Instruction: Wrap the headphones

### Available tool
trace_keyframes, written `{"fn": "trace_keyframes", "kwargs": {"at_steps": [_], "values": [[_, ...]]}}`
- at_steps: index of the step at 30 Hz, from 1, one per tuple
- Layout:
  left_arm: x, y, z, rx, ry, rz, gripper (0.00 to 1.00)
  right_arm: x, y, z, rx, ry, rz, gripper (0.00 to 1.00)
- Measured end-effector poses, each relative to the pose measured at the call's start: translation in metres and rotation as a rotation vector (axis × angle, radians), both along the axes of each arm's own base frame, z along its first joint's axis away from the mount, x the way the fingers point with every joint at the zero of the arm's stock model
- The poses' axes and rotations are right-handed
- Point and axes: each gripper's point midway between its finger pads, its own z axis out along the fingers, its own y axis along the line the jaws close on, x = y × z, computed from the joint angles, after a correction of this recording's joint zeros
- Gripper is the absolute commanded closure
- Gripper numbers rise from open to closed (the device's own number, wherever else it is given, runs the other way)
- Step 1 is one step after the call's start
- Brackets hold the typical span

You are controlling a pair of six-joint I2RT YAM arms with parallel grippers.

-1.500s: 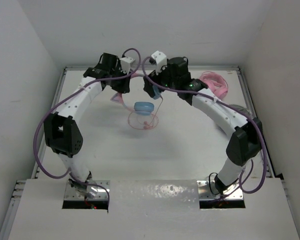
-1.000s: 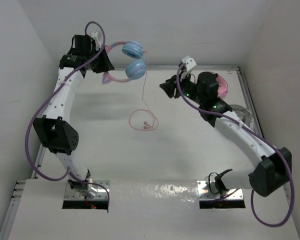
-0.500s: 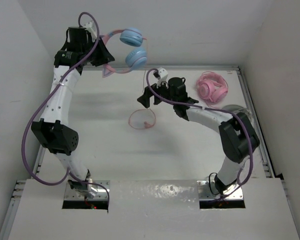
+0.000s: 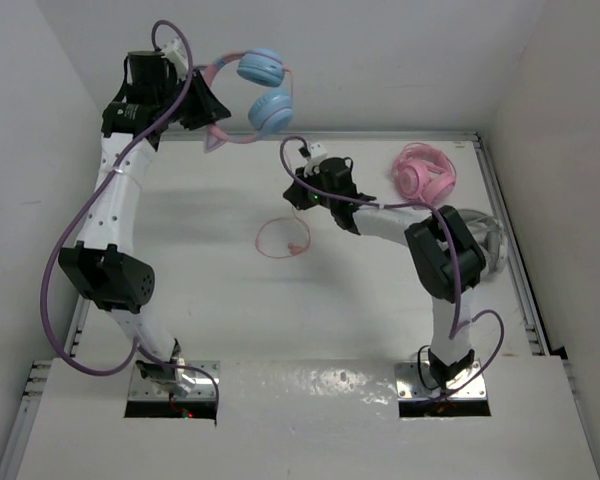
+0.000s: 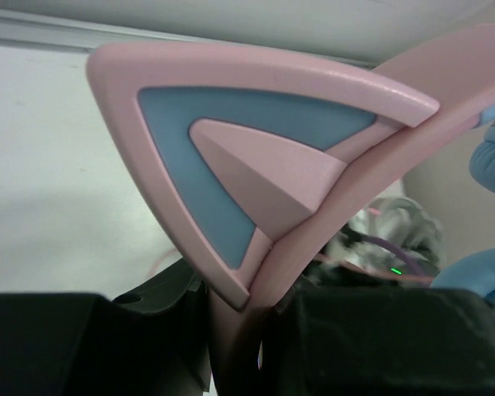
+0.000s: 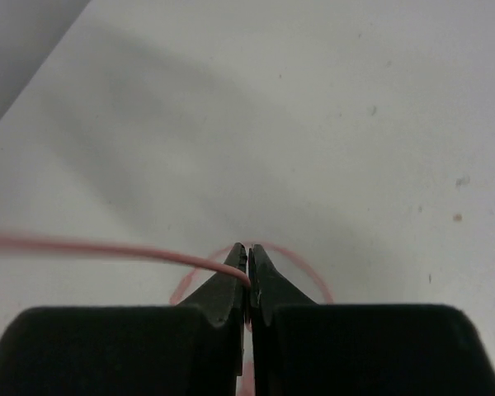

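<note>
The headphones [image 4: 268,108], with light blue ear cups and a pink headband, hang high over the table's far left. My left gripper [image 4: 196,106] is shut on the headband. In the left wrist view the band [image 5: 346,194] runs down between the black fingers [image 5: 379,346], right beside a pink-and-blue cat ear [image 5: 231,157], where the left gripper [image 5: 260,342] clamps it. The thin pink cable [image 4: 292,150] drops from the cups to my right gripper [image 4: 298,191], which is shut on it. In the right wrist view the cable [image 6: 107,247] enters the right gripper's [image 6: 248,266] closed tips. The rest lies coiled [image 4: 283,238] on the table.
All-pink headphones [image 4: 425,172] lie at the far right of the table. A pale grey object [image 4: 488,232] sits partly hidden behind my right arm. White walls close in the back and both sides.
My left arm lifted the held headphones higher and to the left. My right arm swung in to the hanging cable and its jaws closed on it.
</note>
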Motion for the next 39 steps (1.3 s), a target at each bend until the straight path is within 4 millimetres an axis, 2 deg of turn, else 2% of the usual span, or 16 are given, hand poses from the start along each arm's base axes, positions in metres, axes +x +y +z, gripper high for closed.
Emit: {"fn": "trace_keyframes", "kwargs": {"at_steps": [2,4,6,9,12,13,15,18,22,23,27,32,35,37,39], "values": [[0.004,0.011,-0.005,0.054,-0.014,0.027,1.00,-0.016,-0.009,0.000,-0.012,0.016,0.006,1.00],[0.011,0.028,-0.015,0.158,-0.039,0.067,1.00,-0.048,-0.028,0.003,-0.072,0.052,0.034,1.00],[0.018,0.048,-0.028,0.279,-0.054,0.102,1.00,-0.073,-0.042,0.026,-0.139,0.047,0.094,1.00],[0.026,0.070,-0.049,0.444,-0.058,0.116,1.00,-0.093,-0.055,0.082,-0.235,-0.016,0.184,1.00],[0.039,0.084,-0.066,0.609,-0.073,0.106,1.00,-0.098,-0.070,0.157,-0.339,-0.130,0.217,1.00],[0.043,0.087,-0.073,0.685,-0.082,0.096,1.00,-0.099,-0.076,0.184,-0.370,-0.179,0.213,1.00],[0.045,0.083,-0.088,0.801,-0.087,0.054,1.00,-0.101,-0.089,0.221,-0.413,-0.251,0.195,1.00],[0.040,0.055,-0.116,0.943,-0.092,-0.070,1.00,-0.105,-0.106,0.261,-0.465,-0.341,0.163,1.00],[0.029,-0.003,-0.141,1.005,-0.121,-0.263,1.00,-0.102,-0.118,0.291,-0.514,-0.426,0.122,1.00],[0.026,-0.019,-0.144,0.998,-0.139,-0.312,1.00,-0.100,-0.120,0.295,-0.526,-0.444,0.113,1.00],[0.010,-0.060,-0.144,0.984,-0.202,-0.441,1.00,-0.084,-0.126,0.306,-0.578,-0.517,0.055,1.00],[-0.015,-0.095,-0.151,0.968,-0.226,-0.567,1.00,-0.051,-0.120,0.316,-0.596,-0.595,-0.015,1.00],[-0.031,-0.115,-0.156,0.893,-0.217,-0.640,1.00,-0.035,-0.119,0.313,-0.574,-0.598,-0.040,1.00],[-0.040,-0.124,-0.158,0.837,-0.204,-0.678,1.00,-0.025,-0.126,0.312,-0.529,-0.583,-0.058,1.00],[-0.048,-0.130,-0.158,0.790,-0.190,-0.712,1.00,-0.013,-0.141,0.312,-0.491,-0.569,-0.100,1.00]]}}
